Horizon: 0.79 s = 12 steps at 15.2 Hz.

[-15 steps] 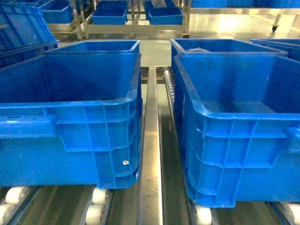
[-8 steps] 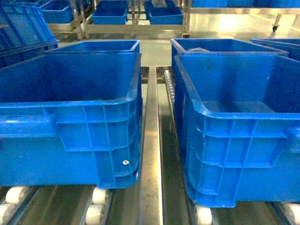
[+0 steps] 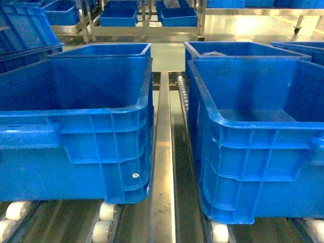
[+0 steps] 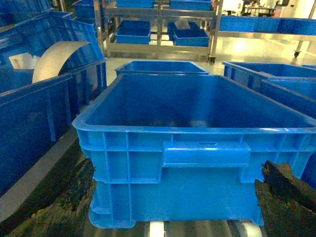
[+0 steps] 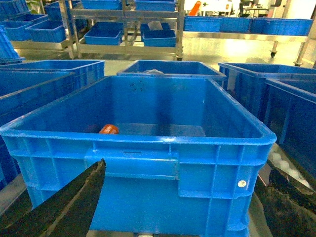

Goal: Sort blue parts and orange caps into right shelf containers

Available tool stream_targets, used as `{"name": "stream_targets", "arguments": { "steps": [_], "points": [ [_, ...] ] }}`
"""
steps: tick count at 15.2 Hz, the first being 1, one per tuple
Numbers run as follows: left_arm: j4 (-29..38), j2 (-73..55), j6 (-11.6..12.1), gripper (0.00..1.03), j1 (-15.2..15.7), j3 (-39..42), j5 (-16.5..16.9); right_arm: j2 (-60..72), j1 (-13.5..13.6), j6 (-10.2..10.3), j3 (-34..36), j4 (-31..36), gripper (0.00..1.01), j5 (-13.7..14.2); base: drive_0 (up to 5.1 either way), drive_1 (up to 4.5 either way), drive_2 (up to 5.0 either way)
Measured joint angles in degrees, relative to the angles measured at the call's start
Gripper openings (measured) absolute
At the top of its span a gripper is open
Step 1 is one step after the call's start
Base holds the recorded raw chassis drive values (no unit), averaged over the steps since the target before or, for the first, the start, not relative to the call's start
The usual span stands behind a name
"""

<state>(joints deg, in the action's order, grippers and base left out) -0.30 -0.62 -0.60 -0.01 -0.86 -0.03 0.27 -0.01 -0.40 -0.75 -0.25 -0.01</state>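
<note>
Two big blue crates fill the head view, the left crate [image 3: 76,121] at nine o'clock and the right crate [image 3: 258,131] at three, with a steel rail [image 3: 163,152] running between them and white rollers [image 3: 104,223] under their front edges. More crates stand behind each, toward twelve.

Neither arm shows in the head view. Each wrist camera looks over the near rim of its own crate. The left gripper [image 4: 173,207] has its dark fingers [image 4: 59,207] spread well apart at seven and five o'clock in its view, with nothing between them. The right gripper [image 5: 177,207] is likewise spread wide and empty. From the right wrist, one orange cap [image 5: 108,129] lies on the floor of the right crate, toward its far left corner. The left crate looks empty as far as I can see; no blue parts are visible anywhere.

My judgement: this is a pause between picks, with both arms parked before the crates. The next move calls for finding a part to carry, and only the orange cap is in reach of these views.

Against the earlier head pictures, the crates sit a touch differently in the frame, nothing more.
</note>
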Motion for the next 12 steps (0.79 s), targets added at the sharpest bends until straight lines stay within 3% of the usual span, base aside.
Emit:
{"name": "stream_targets", "arguments": {
  "steps": [12],
  "points": [
    [0.0, 0.0, 0.0, 0.98, 0.0, -0.02, 0.0, 0.0, 0.0, 0.0, 0.0, 0.0, 0.98, 0.0, 0.0, 0.0, 0.0]
  ]
}}
